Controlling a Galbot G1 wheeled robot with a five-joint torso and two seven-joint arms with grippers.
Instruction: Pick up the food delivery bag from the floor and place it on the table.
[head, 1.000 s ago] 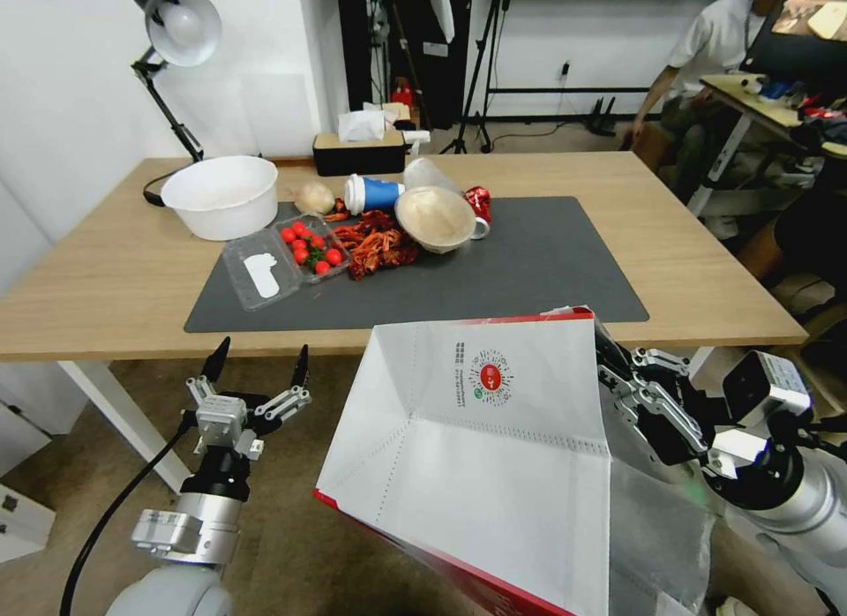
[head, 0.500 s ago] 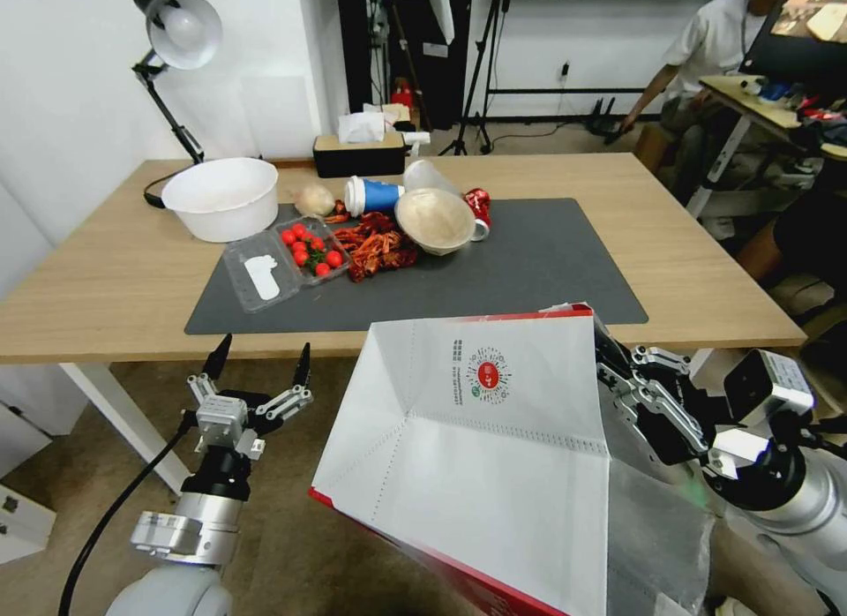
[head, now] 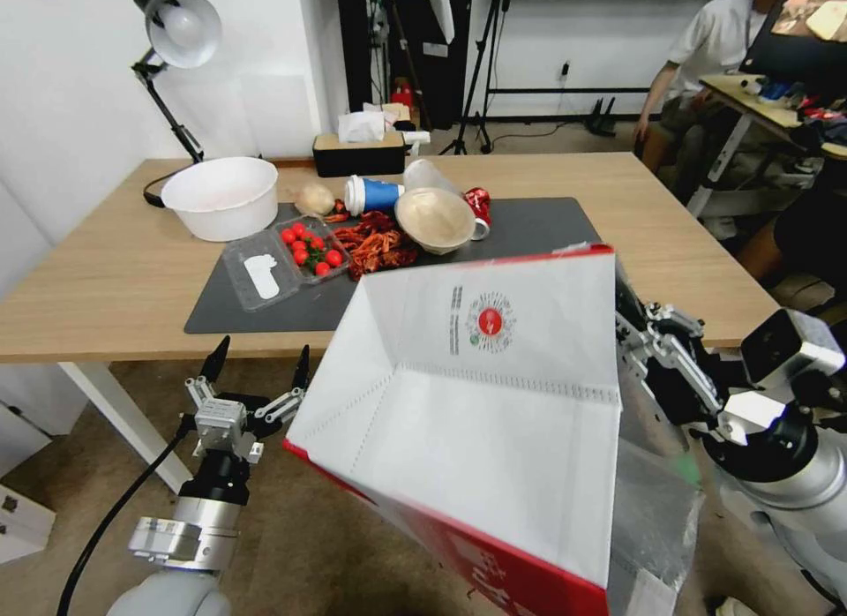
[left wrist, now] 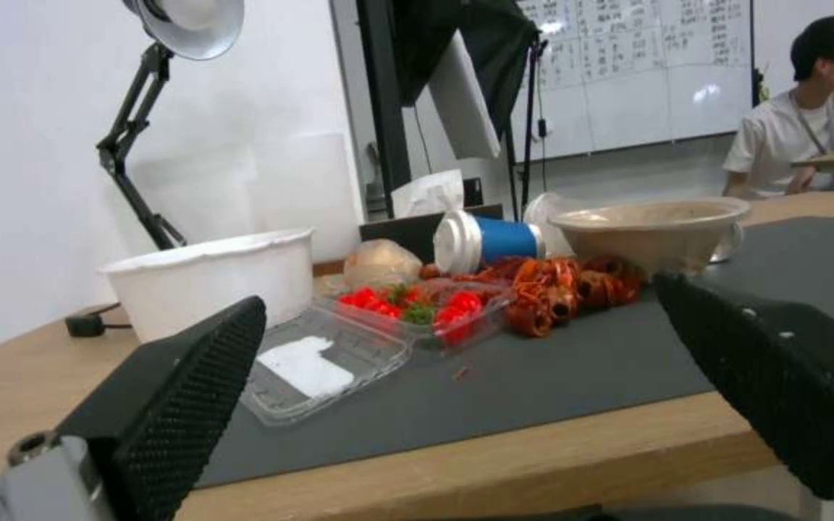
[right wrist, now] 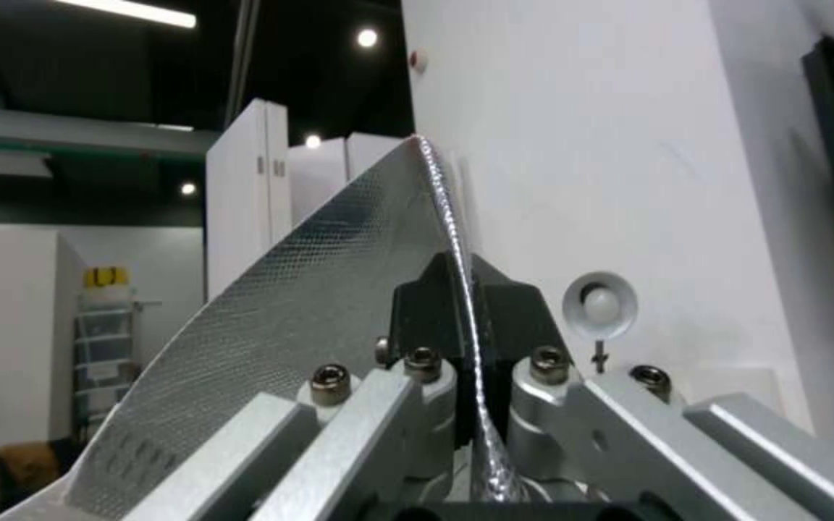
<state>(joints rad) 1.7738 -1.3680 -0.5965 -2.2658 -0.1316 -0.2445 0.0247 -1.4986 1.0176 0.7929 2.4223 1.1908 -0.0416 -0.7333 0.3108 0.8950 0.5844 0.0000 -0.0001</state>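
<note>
The food delivery bag (head: 494, 422) hangs clear of the floor (head: 291, 545) in front of the table (head: 106, 281), its upper red-trimmed edge above the near edge of the tabletop and overlapping the dark grey mat (head: 529, 245) in the head view; the right gripper (head: 631, 334) carries it alone, its fingers pressed together on one thin wall of the bag at the rim, a pinch the right wrist view confirms, with the silver foil lining (right wrist: 321, 304) squeezed edge-on between the two black pads (right wrist: 518, 311); held by one side only, the bag tilts, its white panel and small red logo (head: 490, 320) facing the head camera and its red side (head: 494, 554) hanging low, which is likely why it must rise further before it can pass over the table edge; the left gripper (head: 258, 362) waits low and in front of the table edge, to the left of the bag, fingers spread wide and holding nothing, apart from the bag; the middle of the mat is crowded with a clear tray of cherry tomatoes (head: 309, 245), crayfish (head: 379, 244), a blue cup (head: 375, 194) and a beige bowl (head: 435, 217), so the barer right-hand part of the table looks the natural landing spot.
</note>
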